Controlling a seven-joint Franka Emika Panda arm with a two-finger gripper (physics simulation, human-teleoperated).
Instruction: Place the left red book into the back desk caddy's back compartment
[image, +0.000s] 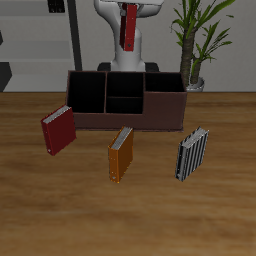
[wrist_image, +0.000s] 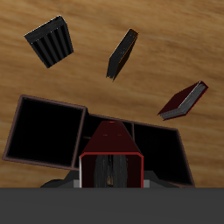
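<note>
Gripping the left red book (image: 128, 26), with the tool (image: 128, 8) raised high at the back of the surface (image: 40, 210), close in front of the robot's white body. Book hanging upright and slightly tilted, well above the back desk caddy (image: 125, 100) and roughly over its divided middle section. In the wrist view, seen end-on: bright red cover with grey page block (wrist_image: 111, 166) framed between the fingers, tool (wrist_image: 111, 175) clamped on it from both sides.

Below, the back compartment (image: 126, 83), a small black-lined cell farther from the surface's front edge, showing no contents. Large side cells flanking it, equally dark inside.

In front of the caddy, three more books standing on the wood: a darker maroon book (image: 58, 131) leaning near one end of the caddy, an orange book (image: 121, 154) in the middle, a black-and-white striped book (image: 192, 153) toward the other end. All three well apart from each other but the maroon one close to the caddy's corner. A potted plant (image: 197, 45) standing behind the caddy's far corner.
</note>
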